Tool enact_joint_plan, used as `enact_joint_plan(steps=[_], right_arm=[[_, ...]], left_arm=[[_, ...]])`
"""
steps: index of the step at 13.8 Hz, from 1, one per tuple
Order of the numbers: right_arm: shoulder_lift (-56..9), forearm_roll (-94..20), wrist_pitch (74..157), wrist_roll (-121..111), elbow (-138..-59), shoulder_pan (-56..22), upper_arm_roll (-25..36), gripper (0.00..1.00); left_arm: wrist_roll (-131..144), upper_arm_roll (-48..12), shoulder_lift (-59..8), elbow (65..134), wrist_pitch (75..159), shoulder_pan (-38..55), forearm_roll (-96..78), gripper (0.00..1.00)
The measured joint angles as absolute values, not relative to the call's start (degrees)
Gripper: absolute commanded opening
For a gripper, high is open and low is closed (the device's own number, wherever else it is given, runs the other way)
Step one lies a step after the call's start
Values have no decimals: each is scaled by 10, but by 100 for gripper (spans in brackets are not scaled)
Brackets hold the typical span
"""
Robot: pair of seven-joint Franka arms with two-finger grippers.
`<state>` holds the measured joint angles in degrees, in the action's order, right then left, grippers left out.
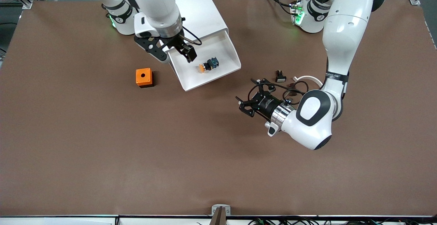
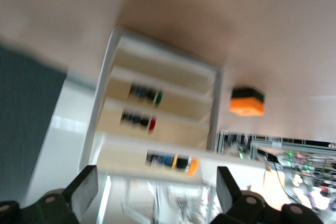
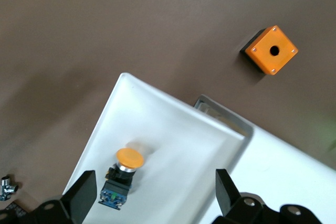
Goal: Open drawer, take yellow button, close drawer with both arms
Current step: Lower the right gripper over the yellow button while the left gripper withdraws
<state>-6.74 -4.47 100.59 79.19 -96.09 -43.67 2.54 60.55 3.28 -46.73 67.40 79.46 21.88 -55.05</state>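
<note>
The tiny orange-capped push button (image 1: pixel 206 65) lies in the pulled-out white plastic top drawer (image 1: pixel 218 76), exposed for picking. Right pincer (image 1: pixel 177 52) hovers released above it; left pincer (image 1: pixel 246 102), released, waits over the brown worktop (image 1: pixel 102 143).

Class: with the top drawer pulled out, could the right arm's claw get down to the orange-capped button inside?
Probably yes: the right claw hangs open over the drawer, and the button lies uncovered.

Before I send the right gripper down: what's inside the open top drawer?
Only the button lies in the drawer, orange cap toward the left in the front view. The right gripper covers one inner corner.
</note>
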Motion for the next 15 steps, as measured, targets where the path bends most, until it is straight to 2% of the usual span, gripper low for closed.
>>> enact_joint_plan(steps=[8, 15], right_arm=[[-129, -15, 1078, 908, -962, -500, 26, 100], [-152, -11, 1095, 959, -962, -505, 27, 100]], left_arm=[[529, 39, -415, 673, 1014, 290, -264, 99], [530, 42, -412, 673, 1062, 308, -150, 99]])
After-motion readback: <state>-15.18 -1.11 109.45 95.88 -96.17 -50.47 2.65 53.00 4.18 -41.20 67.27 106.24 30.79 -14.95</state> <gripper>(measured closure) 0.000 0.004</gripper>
